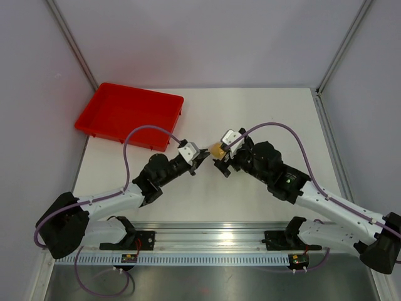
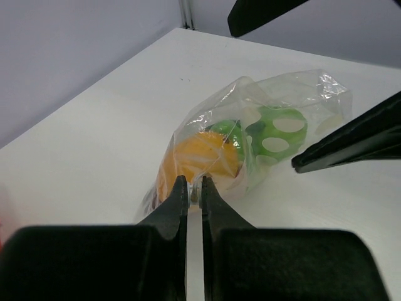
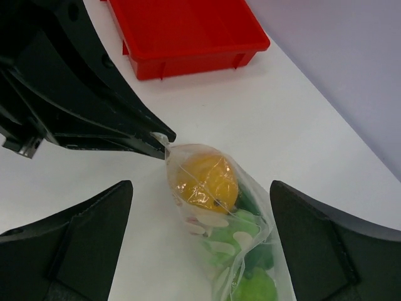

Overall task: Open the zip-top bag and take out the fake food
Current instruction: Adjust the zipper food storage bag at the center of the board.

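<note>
The zip-top bag [image 3: 273, 251] is clear and crinkled, and it lies between my two grippers near the table's middle [image 1: 217, 150]. Through the plastic the fake food shows: a round yellow piece [image 3: 205, 180] and several green pieces [image 3: 254, 291], one with white spots [image 2: 276, 135]. My left gripper [image 2: 193, 183] is shut on the bag's edge beside the yellow piece, and its pinching tips also show in the right wrist view [image 3: 164, 139]. My right gripper [image 3: 200, 188] stands wide open, one finger on each side of the bag, touching nothing.
A red tray [image 1: 128, 113] [image 3: 188, 31] with nothing in it sits at the table's back left, also seen behind the left arm. Grey walls enclose the white table [image 1: 276, 113] on three sides.
</note>
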Available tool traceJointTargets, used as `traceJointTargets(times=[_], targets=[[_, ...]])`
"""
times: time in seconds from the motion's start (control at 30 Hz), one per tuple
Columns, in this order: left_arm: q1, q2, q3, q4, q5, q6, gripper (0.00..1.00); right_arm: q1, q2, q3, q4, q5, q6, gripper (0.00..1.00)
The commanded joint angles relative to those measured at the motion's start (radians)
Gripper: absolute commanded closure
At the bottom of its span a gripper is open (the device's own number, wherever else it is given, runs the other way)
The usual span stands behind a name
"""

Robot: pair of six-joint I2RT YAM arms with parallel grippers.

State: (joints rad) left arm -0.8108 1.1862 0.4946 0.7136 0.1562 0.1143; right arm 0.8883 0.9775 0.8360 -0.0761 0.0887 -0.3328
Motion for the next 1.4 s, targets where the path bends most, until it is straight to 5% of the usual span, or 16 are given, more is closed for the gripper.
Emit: traceJointTargets(times=[0.0, 0.8, 0.87, 0.93, 1.07, 1.17, 1.37], targets=[[0.012, -0.034, -0.011, 0.121, 0.028, -0.030, 1.00, -0.005, 0.050, -0.003, 0.024, 0.008, -0.143, 0.02], [0.013, -0.046, -0.019, 0.132, 0.082, -0.033, 1.00, -0.003, 0.185, 0.043, 0.065, 0.020, -0.112, 0.26], [0.013, -0.046, -0.019, 0.130, 0.083, -0.034, 1.00, -0.005, 0.179, 0.038, 0.064, 0.019, -0.104, 0.35], [0.013, -0.045, -0.019, 0.130, 0.082, -0.034, 1.00, -0.003, 0.179, 0.037, 0.104, 0.019, -0.100, 0.59], [0.013, -0.046, -0.021, 0.129, 0.080, -0.031, 1.00, -0.005, 0.187, 0.043, 0.104, 0.025, -0.081, 0.89], [0.013, -0.046, -0.021, 0.127, 0.075, -0.030, 1.00, -0.005, 0.187, 0.041, 0.104, 0.023, -0.068, 0.98], [0.013, -0.039, -0.019, 0.127, 0.071, -0.030, 1.00, -0.005, 0.152, 0.017, 0.133, 0.049, -0.035, 1.00]])
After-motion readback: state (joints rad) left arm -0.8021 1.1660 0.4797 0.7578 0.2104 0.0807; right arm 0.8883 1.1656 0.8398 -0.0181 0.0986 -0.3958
